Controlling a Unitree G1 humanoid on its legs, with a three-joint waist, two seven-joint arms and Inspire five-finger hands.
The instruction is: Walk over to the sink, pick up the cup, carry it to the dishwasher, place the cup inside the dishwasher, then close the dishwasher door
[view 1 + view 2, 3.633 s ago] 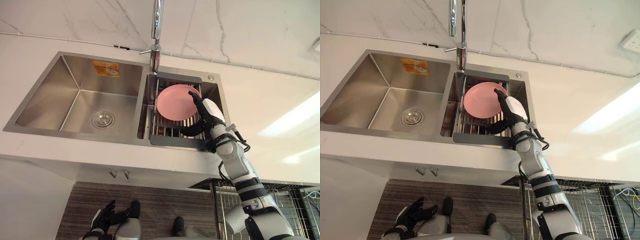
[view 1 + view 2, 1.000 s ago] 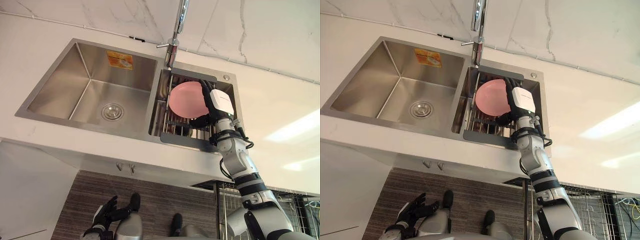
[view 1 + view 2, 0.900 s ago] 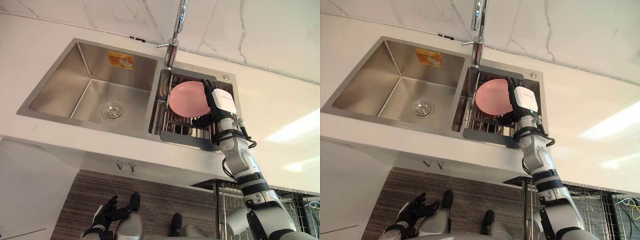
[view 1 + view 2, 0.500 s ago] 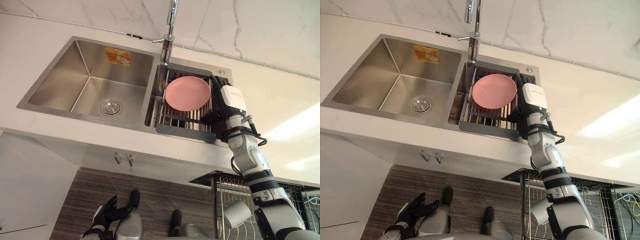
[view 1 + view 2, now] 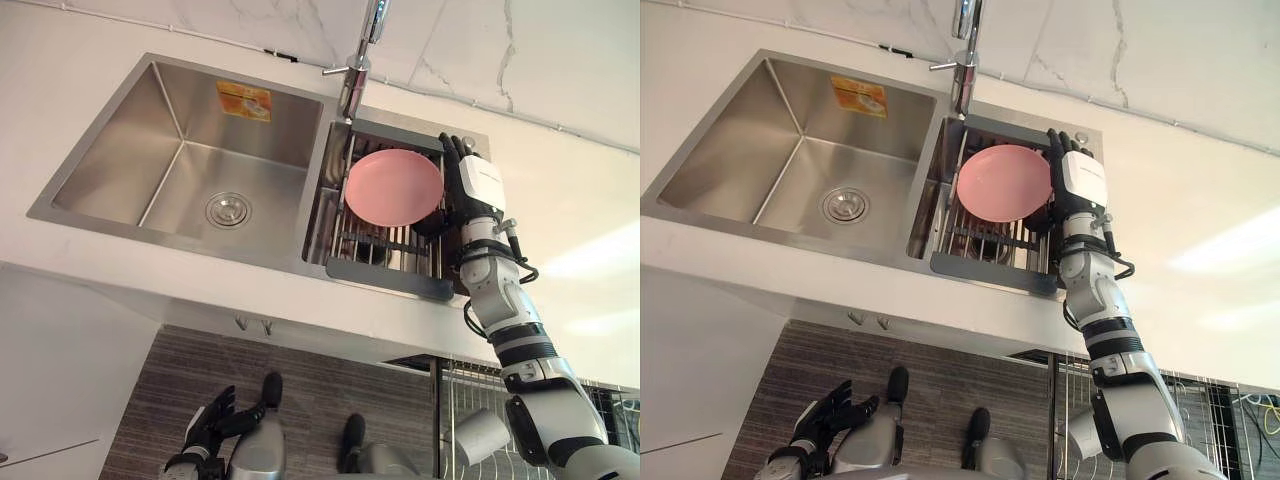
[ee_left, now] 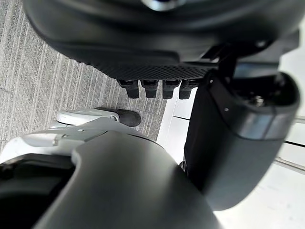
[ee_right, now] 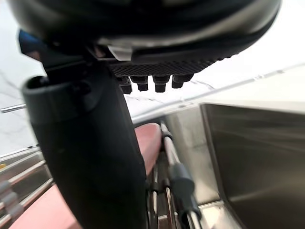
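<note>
Position of the round pink plate [image 5: 393, 187]: on the metal wire drain rack [image 5: 385, 250] set in the right bowl of the double-bowl stainless steel sink [image 5: 120, 150], just below the chrome tap [image 5: 358, 85]. The right hand [image 5: 1078, 185] stands just beside the plate's right edge, fingers [image 5: 1054, 142] extended straight and unclenched, thumb lower down near the plate's rim; contact between hand and plate cannot be confirmed. The left bowl contains a round drain strainer [image 5: 228, 209], and an orange-yellow sticker [image 5: 244, 101] is fixed to its rear wall. The left hand [image 5: 825, 425] hangs low above the grey wood-grain floor [image 5: 940, 360], fingers loosely spread and holding nothing. A plain white countertop [image 5: 580, 220] surrounds the sink.
</note>
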